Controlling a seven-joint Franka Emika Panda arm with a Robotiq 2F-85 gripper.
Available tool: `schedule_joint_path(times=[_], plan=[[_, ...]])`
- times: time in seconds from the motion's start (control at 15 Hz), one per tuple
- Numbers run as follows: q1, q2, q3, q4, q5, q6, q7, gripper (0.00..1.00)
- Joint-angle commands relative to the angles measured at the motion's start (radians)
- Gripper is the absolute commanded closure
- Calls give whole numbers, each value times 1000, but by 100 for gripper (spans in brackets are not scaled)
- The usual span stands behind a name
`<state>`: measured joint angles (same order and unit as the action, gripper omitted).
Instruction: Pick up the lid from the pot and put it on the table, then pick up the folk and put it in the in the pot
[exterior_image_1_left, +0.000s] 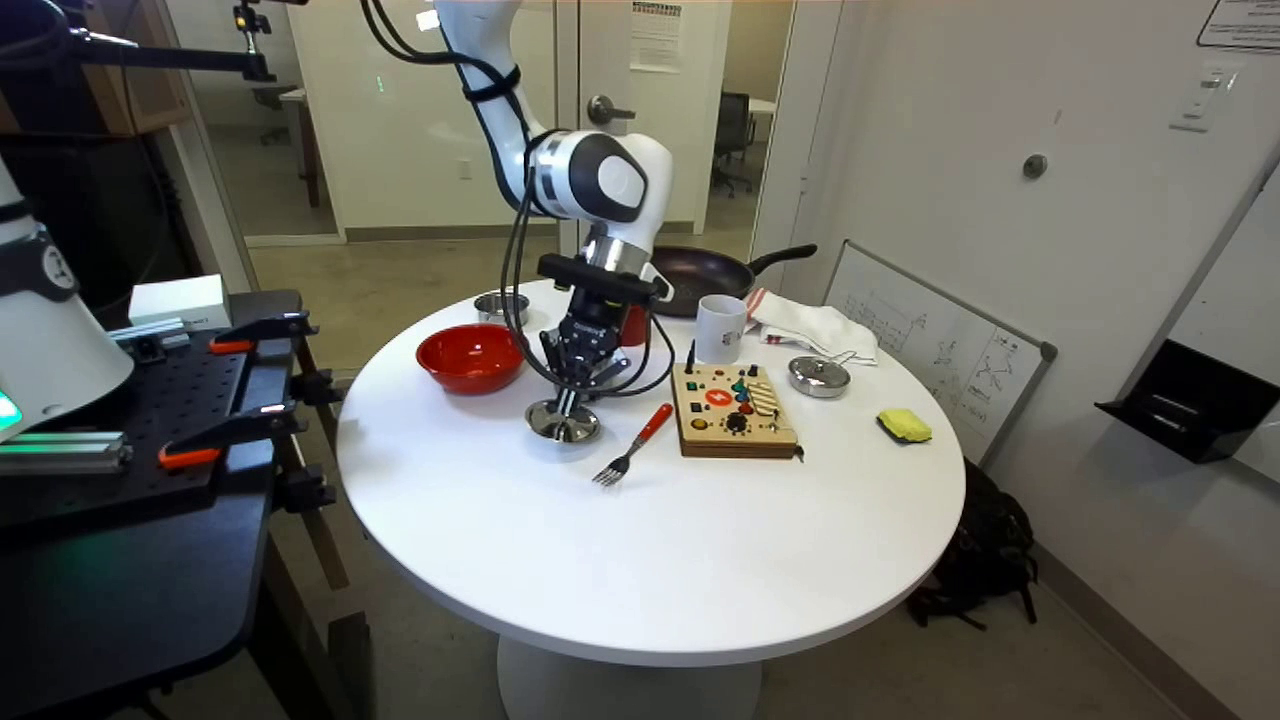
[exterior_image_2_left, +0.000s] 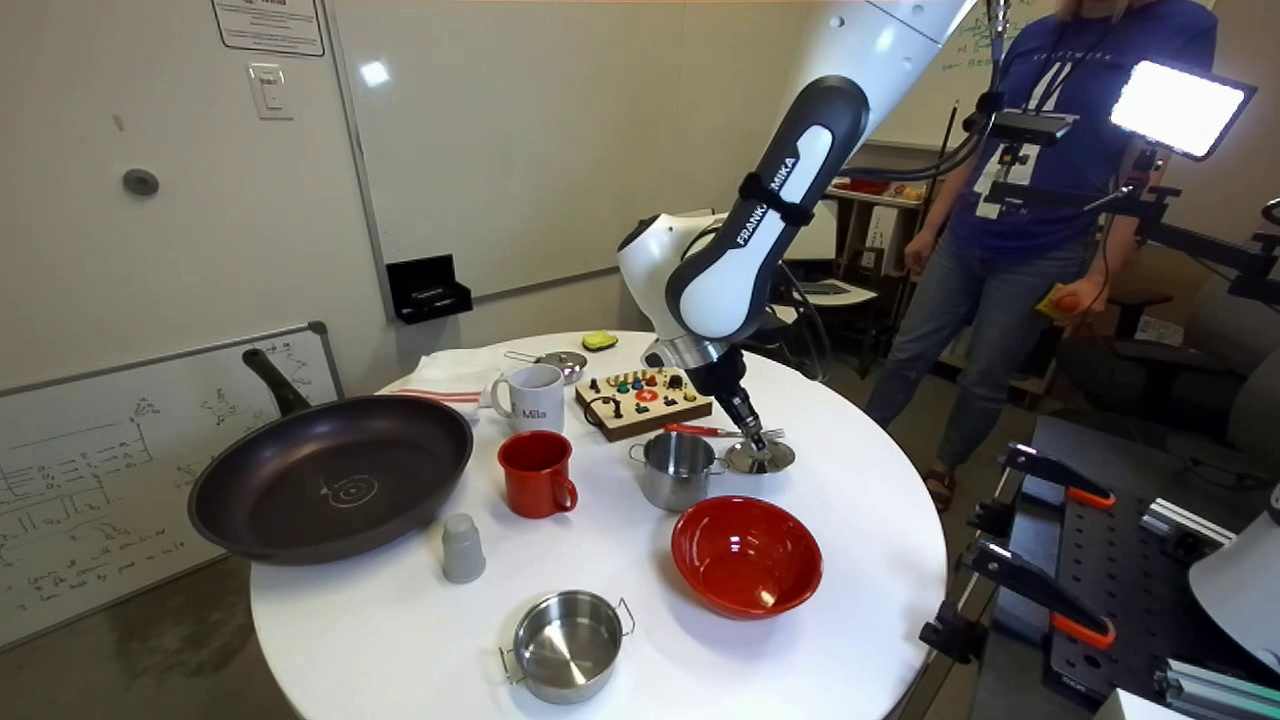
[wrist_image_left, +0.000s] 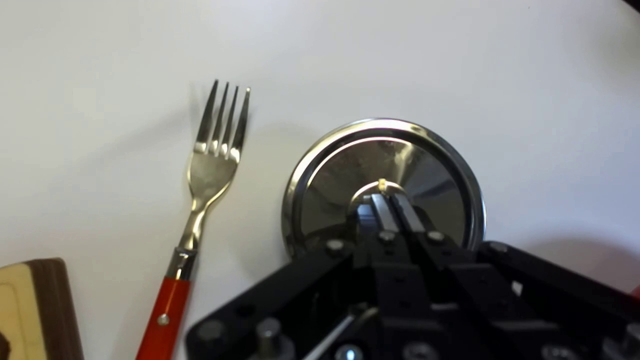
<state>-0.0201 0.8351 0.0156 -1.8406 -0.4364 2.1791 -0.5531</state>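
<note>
In the wrist view, left of the claw (wrist_image_left: 391, 204), the fork (wrist_image_left: 194, 225) is found untouched, presumably because it is wanted only once the lid (wrist_image_left: 385, 162) has been set down. Directly under the claw, that lid is grasped at its middle, likely so that it can be lowered level, and is held down at the table (exterior_image_1_left: 640, 570), though whether contact is made cannot be told. In an exterior view, the uncovered pot (exterior_image_2_left: 676, 490) is seen left of the claw, just beside the lid and presumably handy for the fork, but is missing from the wrist view.
</note>
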Motion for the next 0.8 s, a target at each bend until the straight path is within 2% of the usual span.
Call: schedule_joint_path(times=[0.0,0.07,0.13,0.2,0.27,0.73], plan=[[-14,29,18,48,24,-52,-27,96],[-15,31,20,51,26,-56,-26,95],[-14,31,20,53,27,-60,-25,70],[-14,27,20,51,26,-61,-23,69],[-13,24,20,51,26,-65,-21,64],[-2,-69,9,20,3,-69,-3,16]])
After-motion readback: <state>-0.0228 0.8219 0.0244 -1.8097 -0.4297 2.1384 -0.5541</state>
